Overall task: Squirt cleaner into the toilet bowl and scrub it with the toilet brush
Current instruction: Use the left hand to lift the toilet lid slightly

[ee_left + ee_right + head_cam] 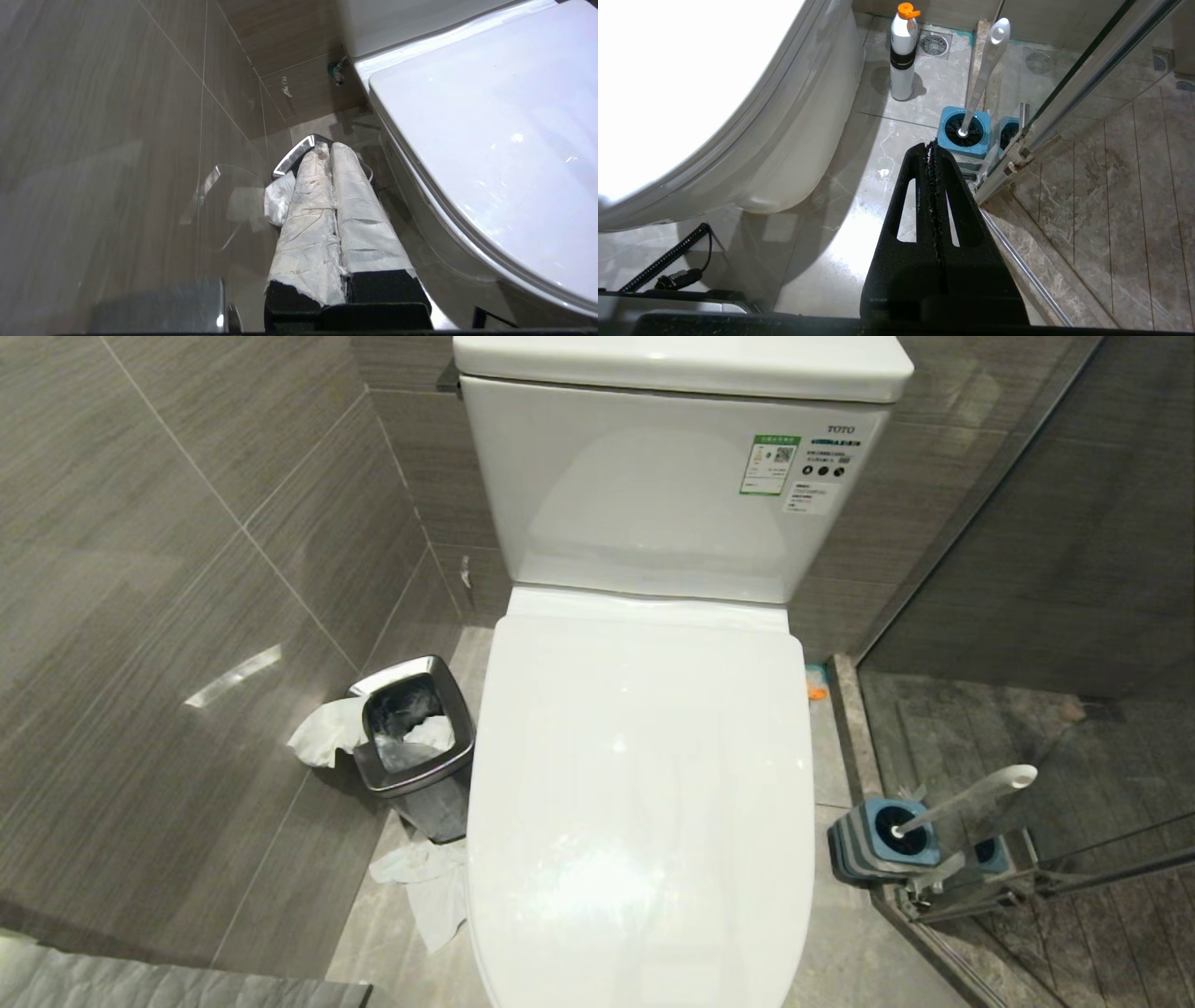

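Left gripper [327,154], paper-wrapped fingers pressed together, empty, beside lid [644,784]; right gripper [930,151] likewise closed, near brush [971,798] in holder [864,849] on floor [878,140]. Bowl hidden under lid. Lift lid first; bottle [903,51] next.

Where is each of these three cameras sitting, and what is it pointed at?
Head: high up, looking down on the closed toilet lid; no arm shows.
Left wrist: behind the shut left gripper, facing the waste bin.
Right wrist: behind the shut right gripper, facing the toilet brush.
Head and right wrist share the brush.
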Motion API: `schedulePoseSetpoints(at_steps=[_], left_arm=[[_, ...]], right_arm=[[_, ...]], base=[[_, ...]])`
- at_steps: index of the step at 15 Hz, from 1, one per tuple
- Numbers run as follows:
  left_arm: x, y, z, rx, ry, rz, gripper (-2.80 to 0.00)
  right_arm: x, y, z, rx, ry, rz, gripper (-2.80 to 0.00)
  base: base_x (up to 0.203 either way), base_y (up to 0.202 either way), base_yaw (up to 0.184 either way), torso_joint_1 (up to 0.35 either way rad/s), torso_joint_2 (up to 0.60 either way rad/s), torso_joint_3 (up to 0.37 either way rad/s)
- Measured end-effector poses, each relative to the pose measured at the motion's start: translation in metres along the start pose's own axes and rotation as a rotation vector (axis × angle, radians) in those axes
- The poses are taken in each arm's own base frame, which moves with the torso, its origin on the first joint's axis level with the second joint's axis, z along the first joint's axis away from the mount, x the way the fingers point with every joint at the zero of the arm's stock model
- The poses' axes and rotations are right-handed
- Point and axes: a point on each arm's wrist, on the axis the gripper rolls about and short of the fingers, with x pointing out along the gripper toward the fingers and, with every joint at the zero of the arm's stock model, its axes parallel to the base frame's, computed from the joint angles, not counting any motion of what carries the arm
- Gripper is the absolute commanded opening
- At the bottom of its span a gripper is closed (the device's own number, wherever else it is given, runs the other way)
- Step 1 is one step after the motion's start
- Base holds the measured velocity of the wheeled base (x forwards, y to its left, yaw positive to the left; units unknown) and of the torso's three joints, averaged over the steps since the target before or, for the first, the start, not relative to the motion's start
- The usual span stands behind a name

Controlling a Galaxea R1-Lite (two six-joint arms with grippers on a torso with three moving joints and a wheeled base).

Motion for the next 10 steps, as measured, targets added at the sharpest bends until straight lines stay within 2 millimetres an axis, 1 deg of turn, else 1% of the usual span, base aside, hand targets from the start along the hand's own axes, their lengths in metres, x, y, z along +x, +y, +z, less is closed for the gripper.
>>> schedulePoseSetpoints(at_steps=[2, 4, 7, 10], left_arm=[[0.029, 0.014, 0.02, 0.005, 0.024, -0.005, -2.8], [0.059, 0.024, 0.031, 0.002, 0.059, -0.017, -2.8], [0.104, 0.035, 0.037, -0.001, 0.114, -0.039, -2.8], [0.151, 0.043, 0.037, -0.003, 0.166, -0.07, -2.8]], right_arm=[[0.0, 0.0, 0.0, 0.001, 0.001, -0.001, -2.8], [0.0, 0.0, 0.0, 0.001, -0.001, -0.001, -2.8], [0.0, 0.0, 0.0, 0.01, 0.0, -0.005, -2.8], [0.0, 0.0, 0.0, 0.009, 0.0, -0.006, -2.8]], base=[[0.0, 0.0, 0.0, 0.0, 0.0, 0.0], [0.0, 0.0, 0.0, 0.0, 0.0, 0.0], [0.0, 0.0, 0.0, 0.0, 0.0, 0.0], [0.0, 0.0, 0.0, 0.0, 0.0, 0.0]])
